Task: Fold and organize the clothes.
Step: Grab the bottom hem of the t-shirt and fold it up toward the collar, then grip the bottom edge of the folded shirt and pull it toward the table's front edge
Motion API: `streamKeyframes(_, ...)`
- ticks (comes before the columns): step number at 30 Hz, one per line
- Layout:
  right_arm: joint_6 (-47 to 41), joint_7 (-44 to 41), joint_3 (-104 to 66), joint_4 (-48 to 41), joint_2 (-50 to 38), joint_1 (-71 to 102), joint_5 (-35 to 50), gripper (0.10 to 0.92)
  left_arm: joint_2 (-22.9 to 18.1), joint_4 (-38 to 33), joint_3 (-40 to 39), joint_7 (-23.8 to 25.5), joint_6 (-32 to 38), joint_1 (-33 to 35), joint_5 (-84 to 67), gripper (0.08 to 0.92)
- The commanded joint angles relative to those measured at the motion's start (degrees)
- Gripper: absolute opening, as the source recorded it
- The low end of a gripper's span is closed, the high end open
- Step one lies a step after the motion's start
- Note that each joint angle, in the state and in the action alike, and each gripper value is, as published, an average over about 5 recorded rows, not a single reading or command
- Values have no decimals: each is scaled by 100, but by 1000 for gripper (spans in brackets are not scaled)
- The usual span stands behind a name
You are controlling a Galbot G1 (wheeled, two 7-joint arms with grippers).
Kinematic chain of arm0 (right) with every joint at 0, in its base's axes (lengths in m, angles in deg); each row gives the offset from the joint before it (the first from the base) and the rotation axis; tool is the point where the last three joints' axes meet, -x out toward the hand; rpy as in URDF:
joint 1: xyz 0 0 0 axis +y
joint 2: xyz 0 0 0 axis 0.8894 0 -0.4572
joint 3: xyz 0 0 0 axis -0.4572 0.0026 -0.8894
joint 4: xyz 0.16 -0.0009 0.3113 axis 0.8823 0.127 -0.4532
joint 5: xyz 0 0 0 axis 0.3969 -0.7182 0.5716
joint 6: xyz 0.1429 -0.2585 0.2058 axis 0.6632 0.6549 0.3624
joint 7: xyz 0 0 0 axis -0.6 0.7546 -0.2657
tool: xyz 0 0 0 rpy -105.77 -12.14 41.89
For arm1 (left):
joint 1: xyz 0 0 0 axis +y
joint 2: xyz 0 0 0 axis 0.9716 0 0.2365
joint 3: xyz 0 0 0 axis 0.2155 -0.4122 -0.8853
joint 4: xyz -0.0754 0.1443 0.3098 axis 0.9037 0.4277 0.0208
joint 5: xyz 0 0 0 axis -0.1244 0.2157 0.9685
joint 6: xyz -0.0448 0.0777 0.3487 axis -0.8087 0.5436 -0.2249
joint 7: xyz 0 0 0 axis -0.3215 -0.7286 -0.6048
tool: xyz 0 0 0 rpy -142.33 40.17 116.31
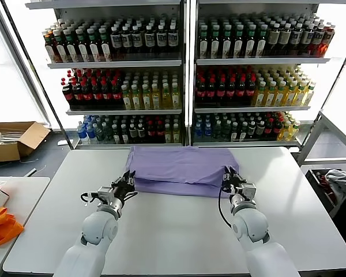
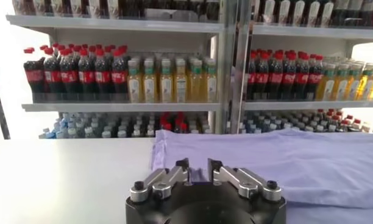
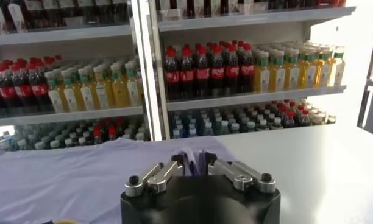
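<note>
Two tall shelving units (image 1: 184, 69) stocked with rows of bottled drinks are filling the back of the room at twelve o'clock, and a wide white table (image 1: 179, 231) is spreading out in front of them, taking up most of the head view. At nine o'clock an open cardboard box (image 1: 11, 140) is sitting on the floor, and lower on that side a bright orange bag (image 1: 1, 225) is lying on a second table, cut off by the edge. At three o'clock a grey-white bundle (image 1: 337, 182) is resting in a dark bin, only partly showing. The lavender T-shirt (image 1: 181, 167) is lying folded into a broad rectangle at the far middle of the table, toward twelve o'clock, with a doubled layer showing along its near edge; any print on it is hidden. The left gripper (image 1: 127, 183) is sitting at the shirt's near-left corner with its jaws parted by a narrow gap and the fabric still between them. The right gripper (image 1: 230, 177) is sitting at the near-right corner with its fingers letting go of a fold of the fabric.
</note>
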Motion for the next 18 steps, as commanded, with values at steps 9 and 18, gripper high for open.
streamKeyframes(9,-209,585,-200,796,-22,754,333,728,157,-794,134,-113,-466,624,311,574)
streamKeyframes(18,-773,712,-277,1654,-237,1535,-123,822,165,-760,259,-256,-488,678,345,804)
